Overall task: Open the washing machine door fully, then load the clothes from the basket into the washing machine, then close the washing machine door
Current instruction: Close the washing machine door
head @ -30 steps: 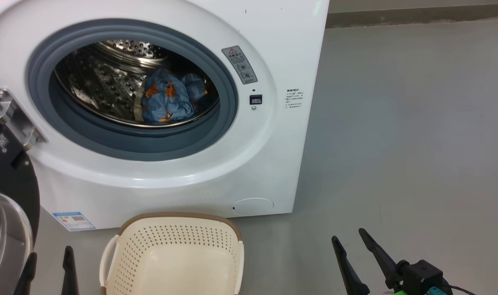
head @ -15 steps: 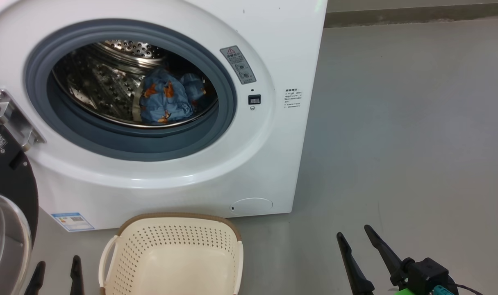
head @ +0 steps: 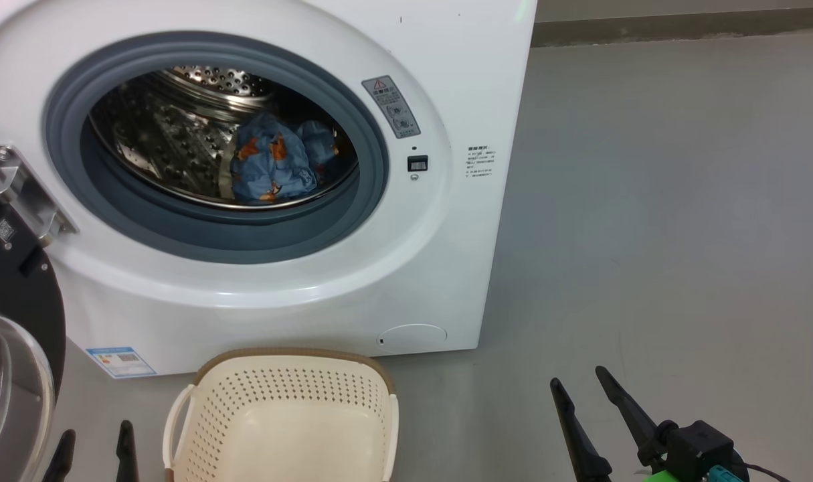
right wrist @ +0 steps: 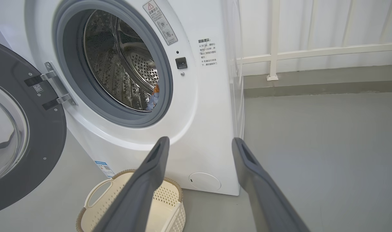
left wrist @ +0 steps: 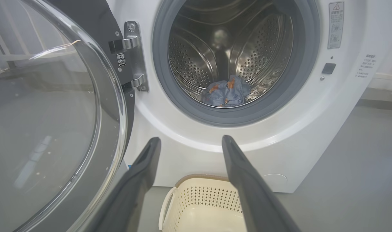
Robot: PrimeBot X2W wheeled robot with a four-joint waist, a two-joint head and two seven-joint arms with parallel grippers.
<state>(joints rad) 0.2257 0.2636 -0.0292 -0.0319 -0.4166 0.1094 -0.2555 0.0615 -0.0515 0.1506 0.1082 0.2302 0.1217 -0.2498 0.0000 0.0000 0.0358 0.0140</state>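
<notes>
The washing machine door [head: 11,288] stands swung wide open at the left of the washing machine [head: 245,294], hanging on its steel hinge [left wrist: 136,58]. Its inner side, with the bulging glass bowl, is turned toward me. Being round, it has no long axis to speak of. The drum mouth faces me squarely, and the clothes [head: 269,167], blue with orange bears, lie bunched low in the drum.

A small QR sticker [left wrist: 121,59] sits on the door by the hinge. Right of the gasket is a grey warning sticker [head: 391,106] with a red triangle. Further right are a few lines of Chinese print [right wrist: 208,51], too small for me to read. A blue label sticker [head: 120,361] sits low on the front at the left, its text illegible.

The basket [head: 292,353] rests on the floor just before the machine, its bare cream bottom showing.

My left pincer [head: 95,435] hovers beside the basket, near the door, fingers spread apart and touching nothing. My right pincer [head: 579,379] hangs over bare floor, well right of the basket, likewise spread wide.
</notes>
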